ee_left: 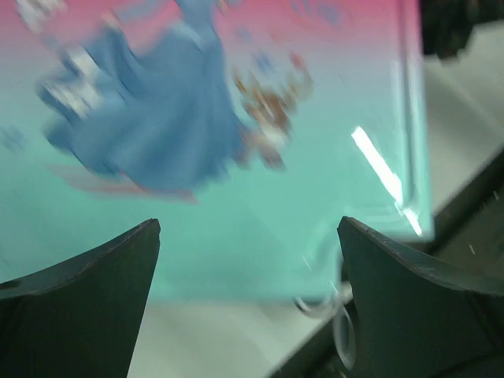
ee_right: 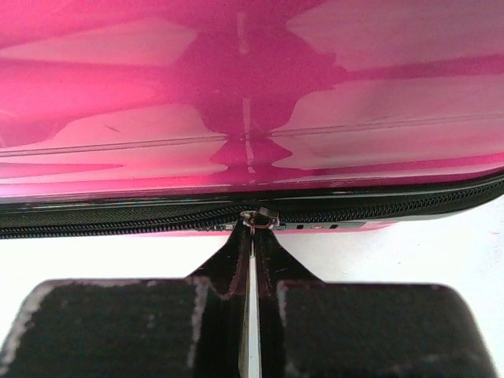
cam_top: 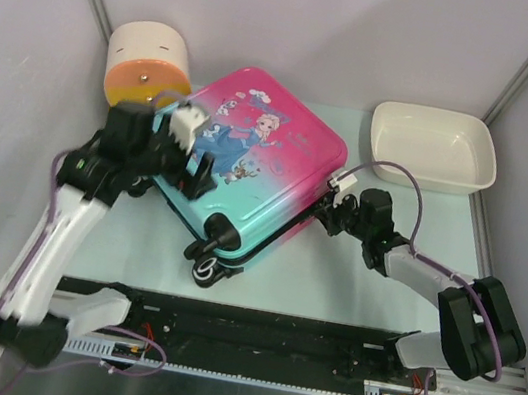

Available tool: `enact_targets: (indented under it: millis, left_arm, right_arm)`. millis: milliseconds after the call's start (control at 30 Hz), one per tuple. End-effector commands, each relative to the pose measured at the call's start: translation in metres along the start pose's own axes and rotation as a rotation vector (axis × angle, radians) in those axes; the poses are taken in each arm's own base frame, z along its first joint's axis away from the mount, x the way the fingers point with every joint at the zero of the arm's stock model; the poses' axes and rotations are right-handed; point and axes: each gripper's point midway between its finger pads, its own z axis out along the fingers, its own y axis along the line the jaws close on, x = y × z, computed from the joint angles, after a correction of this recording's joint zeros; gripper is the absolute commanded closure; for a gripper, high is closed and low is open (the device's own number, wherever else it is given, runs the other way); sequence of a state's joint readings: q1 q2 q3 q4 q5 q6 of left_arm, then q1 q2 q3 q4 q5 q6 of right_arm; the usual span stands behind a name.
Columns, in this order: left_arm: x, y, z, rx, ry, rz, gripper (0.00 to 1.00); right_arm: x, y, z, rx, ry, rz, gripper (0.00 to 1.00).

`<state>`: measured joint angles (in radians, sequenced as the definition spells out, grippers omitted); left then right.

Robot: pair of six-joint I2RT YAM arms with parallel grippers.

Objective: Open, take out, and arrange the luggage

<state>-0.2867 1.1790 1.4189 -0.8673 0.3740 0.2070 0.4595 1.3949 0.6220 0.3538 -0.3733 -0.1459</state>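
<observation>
The luggage (cam_top: 268, 163) lies flat on the table, a pink-to-teal hard shell with a princess print, its wheels (cam_top: 205, 257) toward me. My left gripper (cam_top: 190, 157) hovers over the teal left part with its jaws wide open and nothing between them; in the left wrist view (ee_left: 248, 224) the teal shell (ee_left: 236, 189) is blurred below the fingers. My right gripper (cam_top: 329, 205) is at the case's right edge. In the right wrist view it (ee_right: 252, 227) is shut on the zip pull (ee_right: 257, 217) of the black zip (ee_right: 118, 222).
A white rectangular basin (cam_top: 433, 145) stands at the back right. A cream-and-orange rounded drawer box (cam_top: 147, 65) sits at the back left, touching the case's corner. A black rail (cam_top: 253, 323) runs along the near edge. Grey walls close in on both sides.
</observation>
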Motion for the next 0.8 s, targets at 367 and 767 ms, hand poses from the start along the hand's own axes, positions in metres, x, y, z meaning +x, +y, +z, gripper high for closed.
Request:
enact_targets:
  millis: [367, 767]
  left_arm:
    - [0.117, -0.071, -0.028, 0.211, 0.297, 0.165, 0.00]
    - [0.141, -0.100, -0.023, 0.342, 0.439, 0.276, 0.01]
  right_arm:
    - [-0.034, 0.030, 0.017, -0.066, -0.130, -0.088, 1.00]
    - [-0.028, 0.024, 0.018, -0.053, -0.112, -0.080, 1.00]
